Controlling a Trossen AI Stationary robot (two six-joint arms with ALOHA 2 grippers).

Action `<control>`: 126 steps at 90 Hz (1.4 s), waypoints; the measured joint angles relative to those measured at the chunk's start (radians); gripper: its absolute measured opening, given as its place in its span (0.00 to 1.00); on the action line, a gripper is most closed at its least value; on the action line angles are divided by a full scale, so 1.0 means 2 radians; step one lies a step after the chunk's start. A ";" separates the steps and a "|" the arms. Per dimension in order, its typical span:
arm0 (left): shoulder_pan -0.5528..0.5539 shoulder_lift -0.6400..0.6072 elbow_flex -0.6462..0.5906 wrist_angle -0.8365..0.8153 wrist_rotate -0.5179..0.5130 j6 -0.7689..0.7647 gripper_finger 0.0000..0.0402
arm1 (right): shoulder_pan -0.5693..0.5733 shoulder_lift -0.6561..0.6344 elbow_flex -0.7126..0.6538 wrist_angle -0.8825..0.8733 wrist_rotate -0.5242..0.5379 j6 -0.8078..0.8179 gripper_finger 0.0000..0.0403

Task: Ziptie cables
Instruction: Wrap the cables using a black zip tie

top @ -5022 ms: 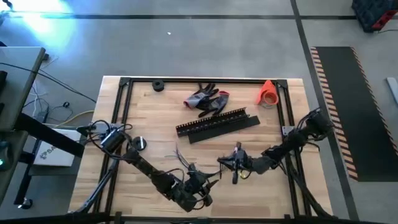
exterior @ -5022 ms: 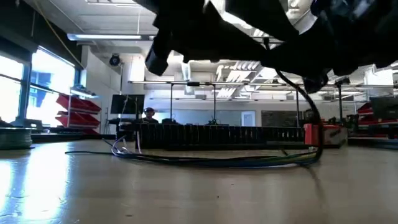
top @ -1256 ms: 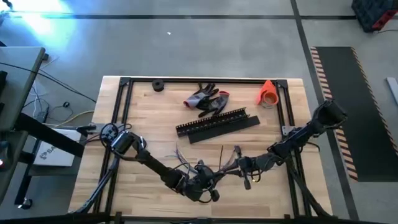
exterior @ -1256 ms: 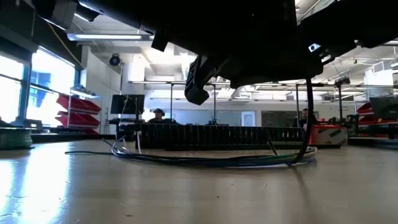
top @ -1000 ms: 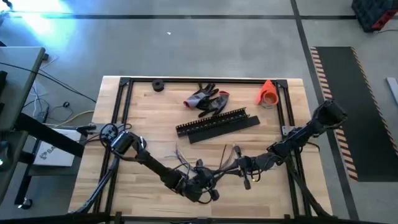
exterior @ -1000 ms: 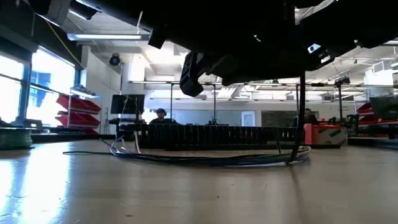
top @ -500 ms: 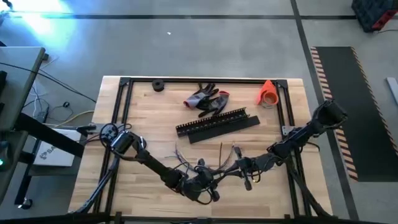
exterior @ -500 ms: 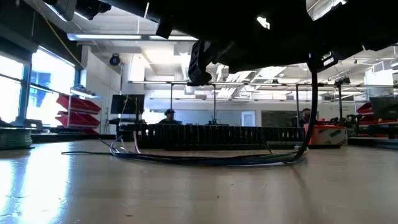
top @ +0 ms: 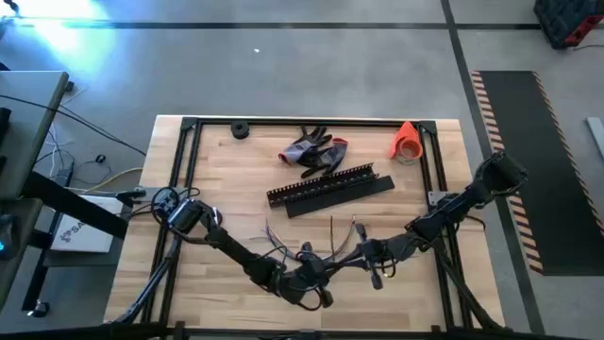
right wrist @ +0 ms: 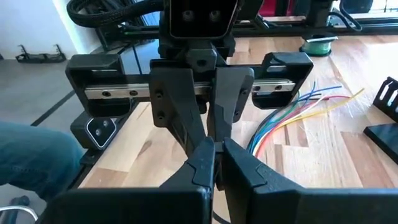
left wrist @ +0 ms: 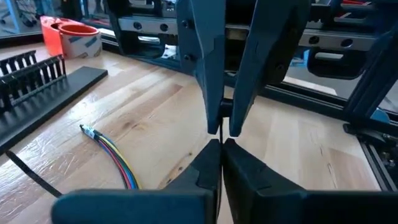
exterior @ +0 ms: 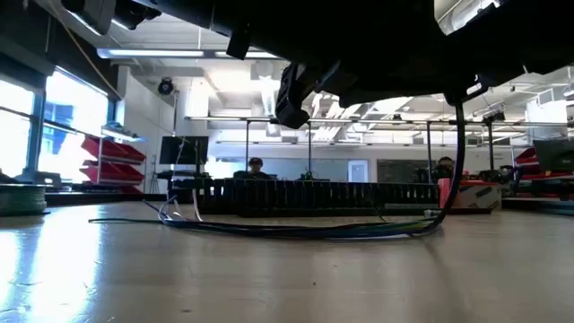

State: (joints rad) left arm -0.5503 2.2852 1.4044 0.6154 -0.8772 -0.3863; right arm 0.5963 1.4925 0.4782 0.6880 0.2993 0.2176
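Note:
The cables (top: 281,247) lie as a loose bundle near the table's front middle, flat on the wood (exterior: 296,229). Their coloured ends show in both wrist views (left wrist: 115,155) (right wrist: 292,118). My left gripper (top: 330,269) and my right gripper (top: 347,258) meet tip to tip just above the bundle, both shut on a thin black ziptie (top: 332,231). The ziptie's free tail points toward the far edge. In the low view a dark strand (exterior: 456,152) rises from the bundle's end up to the grippers. My left gripper (left wrist: 220,144) pinches the thin black ziptie between its fingertips (left wrist: 211,155), coming level from the table's left. The ziptie's tail (left wrist: 31,177) trails out sideways and lies on the wood. Which part of the ziptie it has is hidden by the fingers. My right gripper (right wrist: 215,149) is shut on a thin dark strip (left wrist: 219,124) right at the left gripper's tips, coming level from the table's right. Its own fingers (right wrist: 202,162) hide the place of contact, so which part of the ziptie it has cannot be told.
Black slotted strips (top: 330,189) lie just beyond the grippers, with grey-and-red gloves (top: 316,149) behind them. An orange tape roll (top: 407,140) and a small black roll (top: 240,130) stand at the far edge. A black frame rail (top: 439,179) borders the table.
Both grippers have stayed tip to tip with barely any shift. The ziptie's free tail has swung a little toward the table's left. In the low view the strand rising from the bundle has shifted slightly sideways.

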 joint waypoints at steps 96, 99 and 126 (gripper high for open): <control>-0.010 0.000 0.000 -0.067 0.076 -0.078 0.00 | -0.176 0.160 -0.002 0.012 -0.102 0.072 0.48; -0.010 0.000 0.000 -0.069 0.076 -0.079 0.00 | -0.177 0.167 -0.002 0.025 -0.105 0.074 0.48; -0.010 0.000 0.000 -0.073 0.076 -0.082 0.00 | -0.183 0.173 -0.001 0.070 -0.103 0.073 0.46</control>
State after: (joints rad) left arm -0.5705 2.2852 1.4044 0.4686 -0.7258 -0.5502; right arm 0.2301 1.8385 0.4755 0.8289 0.0925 0.3630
